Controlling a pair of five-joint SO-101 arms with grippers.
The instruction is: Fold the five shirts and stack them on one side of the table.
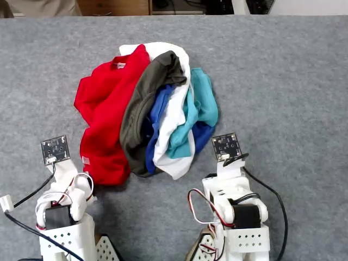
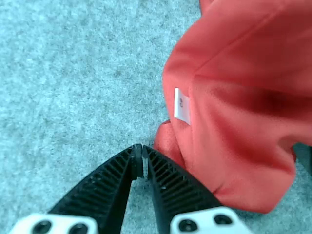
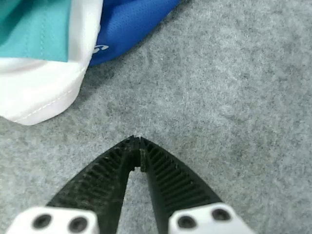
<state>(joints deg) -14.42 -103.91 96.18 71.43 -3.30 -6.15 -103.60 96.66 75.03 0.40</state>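
Observation:
A heap of shirts lies in the middle of the grey table [image 1: 283, 81]: a red shirt [image 1: 103, 114] at the left, a dark olive shirt [image 1: 144, 103] over it, then a blue shirt [image 1: 157, 119], a white shirt [image 1: 174, 114] and a teal shirt [image 1: 198, 103]. My left gripper [image 2: 142, 155] is shut and empty, just short of the red shirt's [image 2: 239, 107] edge with its white tag [image 2: 182, 105]. My right gripper [image 3: 137, 144] is shut and empty over bare felt, near the white shirt's hem [image 3: 44, 97] and blue shirt [image 3: 131, 24].
Both arm bases stand at the near edge, the left arm [image 1: 62, 206] and the right arm [image 1: 234, 206], with cables trailing beside them. Open felt lies to the far left and right of the heap. Wooden furniture [image 1: 114, 6] borders the far edge.

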